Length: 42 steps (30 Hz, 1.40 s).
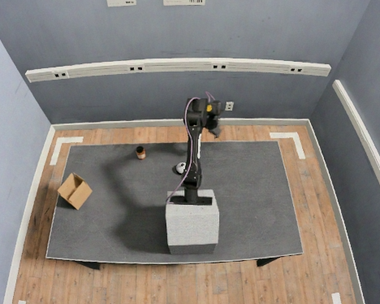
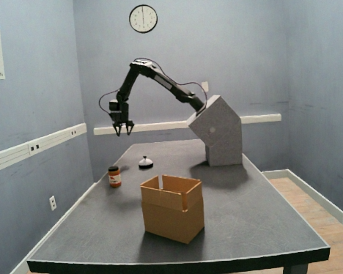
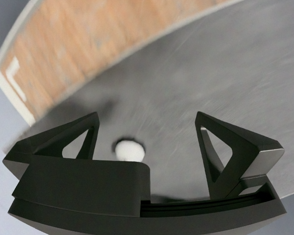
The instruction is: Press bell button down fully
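Note:
The bell point(image 1: 180, 167) point(image 2: 146, 163) is a small white dome on a black base, standing on the grey table point(image 1: 252, 203) point(image 2: 245, 220) in front of the arm's pedestal. In the wrist view it point(image 3: 129, 151) shows small and blurred, low between the fingers. My gripper point(image 1: 215, 132) point(image 2: 122, 132) point(image 3: 147, 117) is open and empty. It hangs high above the table, well above the bell and a little off to its side, with the fingers pointing down.
An orange jar point(image 1: 140, 153) point(image 2: 114, 176) with a dark lid stands near the bell. An open cardboard box point(image 1: 74, 191) point(image 2: 172, 206) sits further off. The grey pedestal point(image 1: 192, 223) point(image 2: 220, 128) carries the arm. The table edge and wooden floor point(image 3: 66, 50) are near.

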Motion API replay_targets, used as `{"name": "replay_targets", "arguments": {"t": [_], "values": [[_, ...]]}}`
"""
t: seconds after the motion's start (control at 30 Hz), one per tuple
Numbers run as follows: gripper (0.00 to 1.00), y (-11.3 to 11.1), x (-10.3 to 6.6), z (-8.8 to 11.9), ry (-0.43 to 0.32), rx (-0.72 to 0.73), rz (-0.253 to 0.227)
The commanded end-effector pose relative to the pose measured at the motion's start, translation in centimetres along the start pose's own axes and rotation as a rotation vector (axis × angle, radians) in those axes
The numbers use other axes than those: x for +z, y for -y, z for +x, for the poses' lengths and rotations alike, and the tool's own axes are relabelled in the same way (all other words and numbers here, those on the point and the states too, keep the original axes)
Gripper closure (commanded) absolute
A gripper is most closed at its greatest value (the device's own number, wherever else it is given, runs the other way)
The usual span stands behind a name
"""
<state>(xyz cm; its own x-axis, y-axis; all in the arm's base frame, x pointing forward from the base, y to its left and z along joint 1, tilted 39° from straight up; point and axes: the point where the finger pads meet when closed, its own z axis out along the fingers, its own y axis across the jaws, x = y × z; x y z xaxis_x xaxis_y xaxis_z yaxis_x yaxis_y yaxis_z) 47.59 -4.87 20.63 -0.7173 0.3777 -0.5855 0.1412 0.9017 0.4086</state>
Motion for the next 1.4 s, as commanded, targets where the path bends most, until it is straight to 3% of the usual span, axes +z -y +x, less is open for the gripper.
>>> {"name": "replay_targets", "arguments": {"t": [0.0, 0.17, 0.27, 0.4, 0.53, 0.7, 1.03, 1.07, 1.37], "values": [[0.00, -1.7, 0.3, 1.8, 0.074, -0.114, 0.069], [0.00, -5.1, 1.9, 10.4, 0.000, -0.283, 0.095], [0.00, -5.1, 1.9, 10.4, 0.000, -0.283, 0.095], [0.00, -6.2, 2.2, 15.9, -0.036, -0.396, 0.110], [0.00, -6.4, 2.2, 19.2, -0.054, -0.468, 0.119], [0.00, -6.5, 2.1, 20.6, -0.060, -0.499, 0.122], [0.00, -6.6, 2.5, 20.0, -0.058, -0.496, 0.125], [1.00, -6.6, 2.5, 20.0, -0.058, -0.496, 0.125], [1.00, -6.7, 2.5, 20.0, -0.059, -0.495, 0.123]]}}
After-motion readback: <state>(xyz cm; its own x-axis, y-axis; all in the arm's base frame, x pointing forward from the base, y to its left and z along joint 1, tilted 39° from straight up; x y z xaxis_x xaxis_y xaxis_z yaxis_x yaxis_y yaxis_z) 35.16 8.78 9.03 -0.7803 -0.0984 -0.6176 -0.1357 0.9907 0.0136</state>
